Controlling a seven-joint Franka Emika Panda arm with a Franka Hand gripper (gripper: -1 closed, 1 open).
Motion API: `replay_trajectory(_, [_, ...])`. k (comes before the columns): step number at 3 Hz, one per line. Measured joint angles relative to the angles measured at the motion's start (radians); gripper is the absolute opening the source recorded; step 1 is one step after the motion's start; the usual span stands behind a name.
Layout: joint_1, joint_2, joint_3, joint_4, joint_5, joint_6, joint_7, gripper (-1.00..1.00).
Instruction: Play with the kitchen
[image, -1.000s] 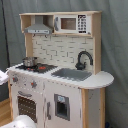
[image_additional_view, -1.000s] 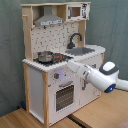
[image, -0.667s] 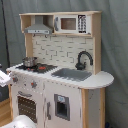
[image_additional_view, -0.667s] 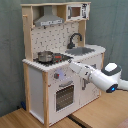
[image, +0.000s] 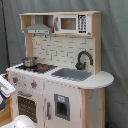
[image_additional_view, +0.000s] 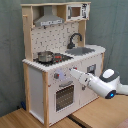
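1. Here, the kitchen (image_additional_view: 62, 62) stands on the floor against a grey curtain (image: 114, 45); in both exterior views it fills the middle of the picture, with the small steel pot (image_additional_view: 45, 56) on the hob, the grey sink (image: 71, 74) and black faucet (image: 83, 59) on the counter, and the hood (image: 38, 29) above.
2. Compared with one second ago, the arm (image_additional_view: 102, 85) has reached further toward the front panel. In the second exterior view its tip now lies just beside the red knobs (image_additional_view: 58, 76), above the oven door (image_additional_view: 64, 96); earlier it was nearer the second exterior view's right.
3. Judged from this approach, the step in hand is probably turning a knob or pulling the oven door; nothing on the kitchen appears displaced yet.
4. Pose: the forearm runs roughly level, slanting slightly upward toward the second exterior view's left. In the first exterior view only a white part shows at the left edge.
5. The gripper (image_additional_view: 73, 74) is seen end-on to the panel; it is open, though how far cannot be told, and holds nothing.
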Motion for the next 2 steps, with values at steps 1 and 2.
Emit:
replay_trajectory(1, [0.001, 0.000, 0.034, -0.028, 0.011, 0.000, 0.100, 1.00])
replay_trajectory(2, [0.003, 0.000, 0.061, -0.053, 0.027, 0.000, 0.206, 1.00])
